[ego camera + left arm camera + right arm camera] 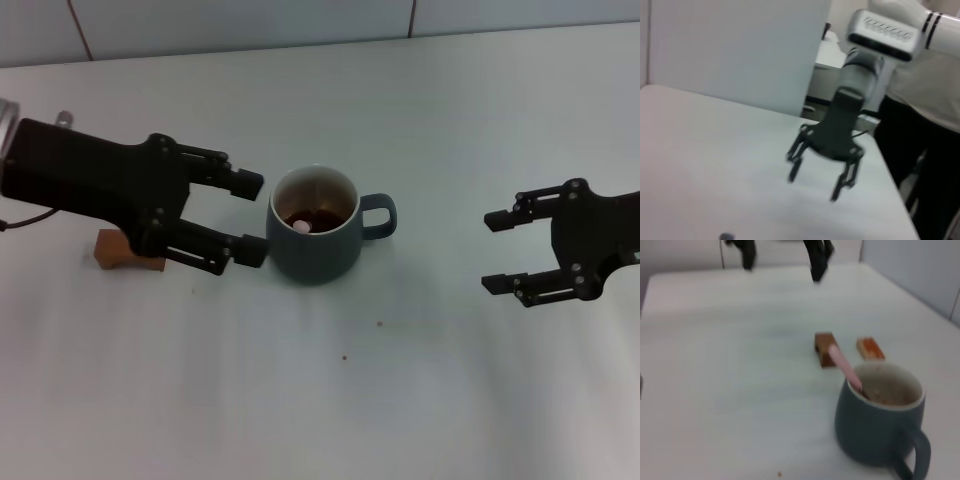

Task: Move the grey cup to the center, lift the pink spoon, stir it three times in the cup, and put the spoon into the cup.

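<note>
The grey cup (315, 250) stands near the table's middle, its handle pointing toward my right arm, with dark liquid inside. The pink spoon (844, 367) leans inside it, and its pale handle end (301, 227) shows above the liquid. My left gripper (254, 217) hovers open just left of the cup and holds nothing. My right gripper (489, 252) is open and empty, well off to the cup's right, and it also shows in the left wrist view as the right gripper (813, 186) above bare table.
A brown wooden block (125, 250) lies under my left arm. In the right wrist view two blocks, one brown (825, 349) and one orange-brown (870, 347), lie just beyond the cup (880, 425). A tiled wall runs along the table's far edge.
</note>
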`<state>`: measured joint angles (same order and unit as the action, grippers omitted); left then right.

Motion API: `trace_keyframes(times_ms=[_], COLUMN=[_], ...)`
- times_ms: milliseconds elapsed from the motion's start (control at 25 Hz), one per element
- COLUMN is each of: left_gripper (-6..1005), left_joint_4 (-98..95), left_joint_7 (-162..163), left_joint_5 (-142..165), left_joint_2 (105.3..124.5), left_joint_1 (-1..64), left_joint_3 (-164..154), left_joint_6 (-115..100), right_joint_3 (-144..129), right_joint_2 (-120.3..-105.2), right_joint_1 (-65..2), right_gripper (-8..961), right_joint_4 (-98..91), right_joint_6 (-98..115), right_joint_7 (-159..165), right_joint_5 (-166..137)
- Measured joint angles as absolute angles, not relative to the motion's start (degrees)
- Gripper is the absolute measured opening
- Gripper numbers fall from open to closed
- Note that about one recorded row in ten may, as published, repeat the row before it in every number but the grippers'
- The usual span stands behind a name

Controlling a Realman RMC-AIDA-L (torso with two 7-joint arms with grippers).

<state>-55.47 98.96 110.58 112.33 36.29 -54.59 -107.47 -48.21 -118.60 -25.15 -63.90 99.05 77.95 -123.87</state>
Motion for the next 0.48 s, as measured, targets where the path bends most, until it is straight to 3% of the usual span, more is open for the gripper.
trace_keyframes(times_ms=[480], left_gripper=[815], left_joint_4=[-53.2], left_joint_7=[92.2], left_joint_5=[120.4], left_joint_2=[112.58], left_joint_1=[33.3], left_joint_3=[-51.8], left_joint_6=[-102.4], right_joint_3=[-40.8], right_joint_2=[-118.17], right_joint_1=[-23.4], right_gripper=[704], right_joint_4=[-60.1], right_joint_6=[106.5], right_joint_7=[73.5], right_joint_5=[-120.1])
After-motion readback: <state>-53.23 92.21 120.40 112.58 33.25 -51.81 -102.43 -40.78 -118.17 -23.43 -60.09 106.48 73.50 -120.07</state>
